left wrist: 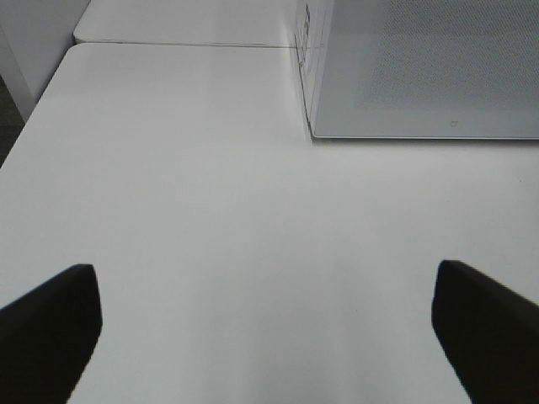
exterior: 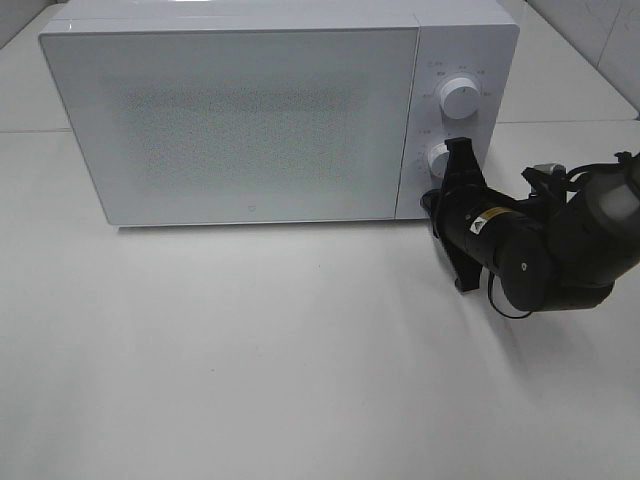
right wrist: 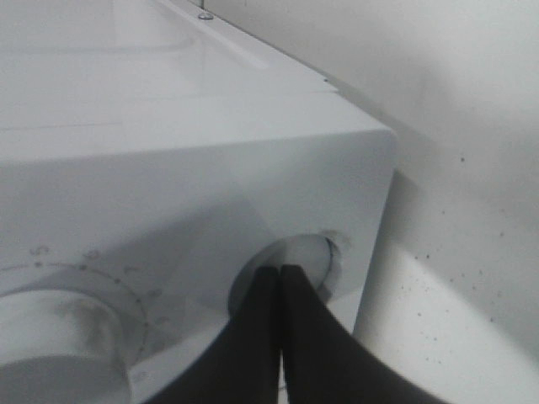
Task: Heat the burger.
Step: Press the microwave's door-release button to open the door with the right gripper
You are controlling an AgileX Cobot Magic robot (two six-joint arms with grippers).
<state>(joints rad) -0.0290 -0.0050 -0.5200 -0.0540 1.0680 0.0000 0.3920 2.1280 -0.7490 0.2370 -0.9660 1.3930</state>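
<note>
The burger is out of view. A white microwave (exterior: 240, 120) stands at the back of the table with its door closed; its front corner also shows in the left wrist view (left wrist: 421, 76). My right gripper (exterior: 457, 150) is shut, and its tips rest against the lower knob (exterior: 438, 160) on the control panel. In the right wrist view the shut fingertips (right wrist: 280, 271) meet that knob (right wrist: 316, 252), with nothing held between them. My left gripper (left wrist: 265, 282) is open over bare tabletop in front of the microwave's left corner, out of the exterior high view.
An upper knob (exterior: 459, 97) sits above the lower one on the panel (right wrist: 59, 337). The white table (exterior: 250, 350) stretches in front of the microwave. A tiled wall (exterior: 600, 40) rises at the back right.
</note>
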